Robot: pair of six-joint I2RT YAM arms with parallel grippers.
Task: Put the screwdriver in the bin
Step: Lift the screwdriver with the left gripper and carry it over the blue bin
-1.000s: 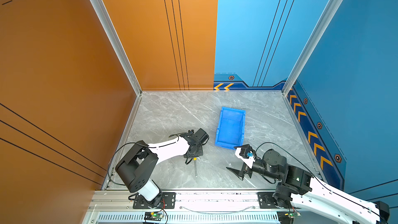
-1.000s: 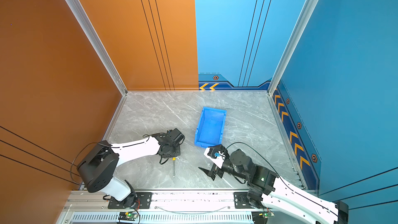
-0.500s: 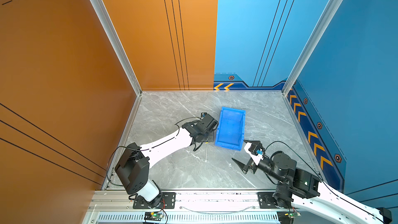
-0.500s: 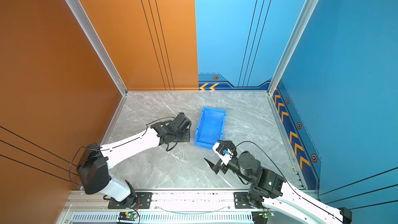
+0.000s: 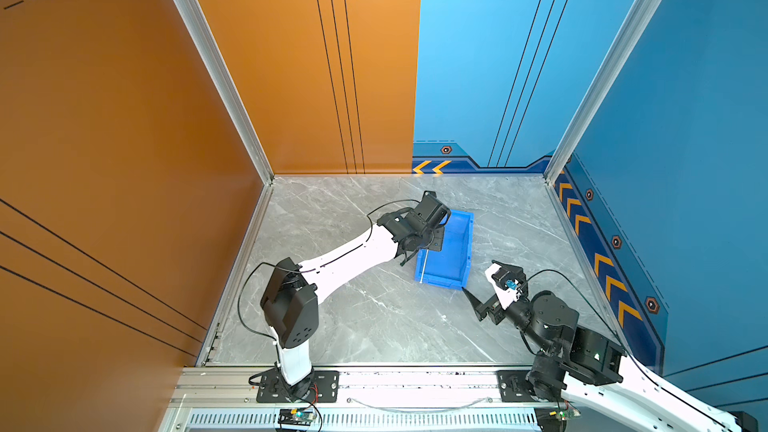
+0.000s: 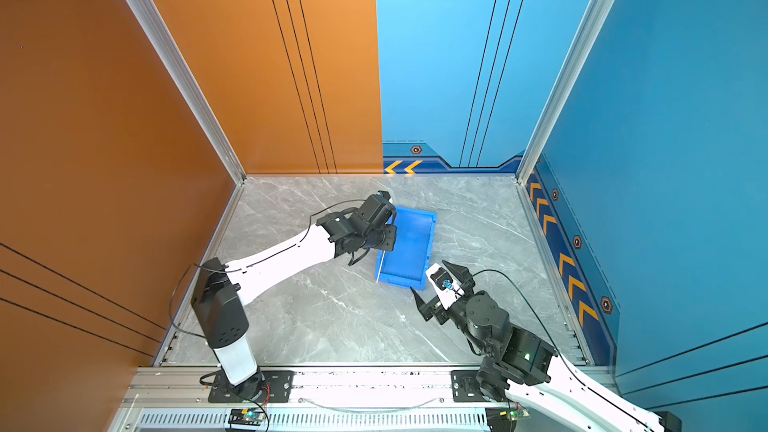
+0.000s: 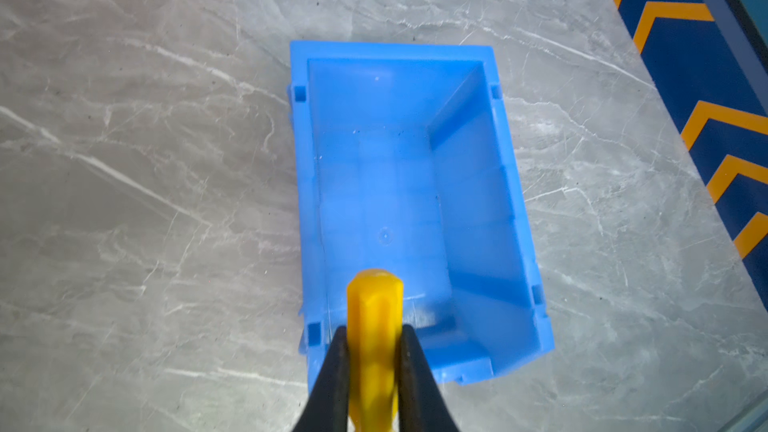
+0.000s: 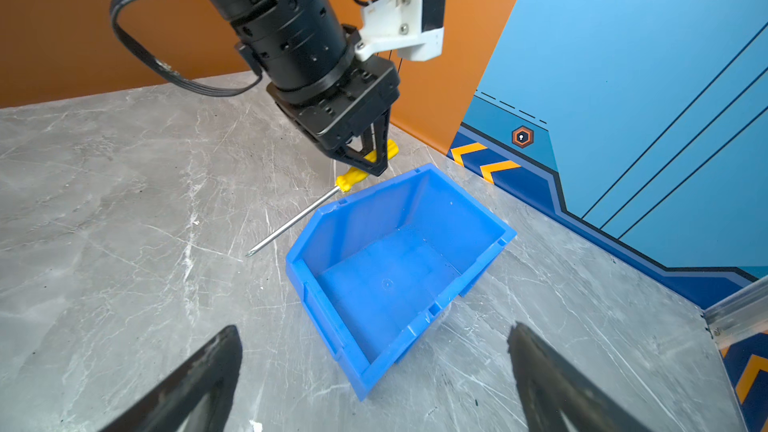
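The left gripper (image 8: 374, 160) hangs over the left rim of the bin (image 5: 467, 243), its fingers (image 7: 332, 367) clenched on the yellow handle of the screwdriver (image 8: 351, 180). The tool is held in the air, not in the bin: its butt points over the bin's inside, while the silver shaft slants down outside the left wall, tip low beside the bin. The bin stands near the middle of the grey marble counter (image 5: 353, 326), nothing in it. The right gripper (image 5: 481, 278) waits just off the bin's near right corner, fingers spread wide and holding nothing.
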